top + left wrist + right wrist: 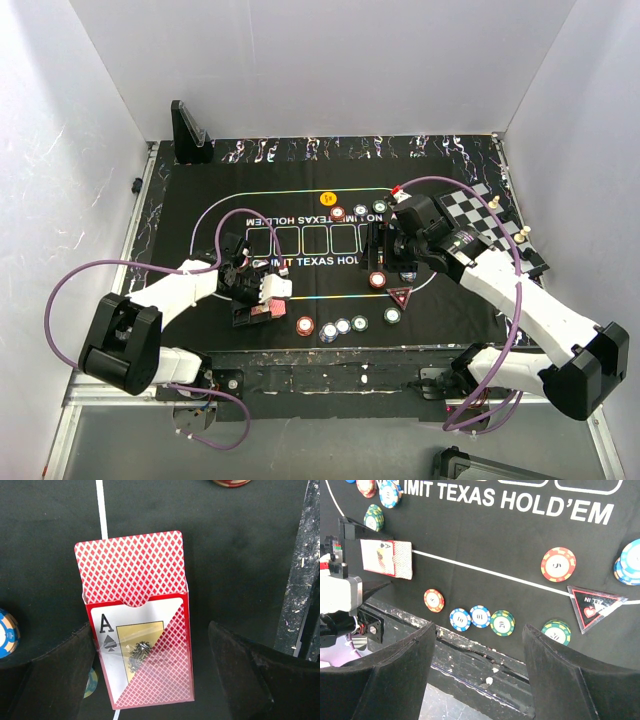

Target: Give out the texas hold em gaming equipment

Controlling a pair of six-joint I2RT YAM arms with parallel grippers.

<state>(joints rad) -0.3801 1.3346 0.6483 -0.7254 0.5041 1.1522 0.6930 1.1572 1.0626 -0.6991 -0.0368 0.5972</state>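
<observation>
Red card box point(135, 580) — left pincer point(150, 626) low, spread astride it.

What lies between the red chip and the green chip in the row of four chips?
Two blue chips lie between the red chip and the green chip, clearest in the right wrist view.

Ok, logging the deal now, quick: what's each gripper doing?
Left gripper: open, around the card box, not clamped.
Right gripper: open, empty.

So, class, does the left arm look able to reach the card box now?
Probably yes: the card box sits between the open fingers of the left gripper, nothing covering it.
</observation>
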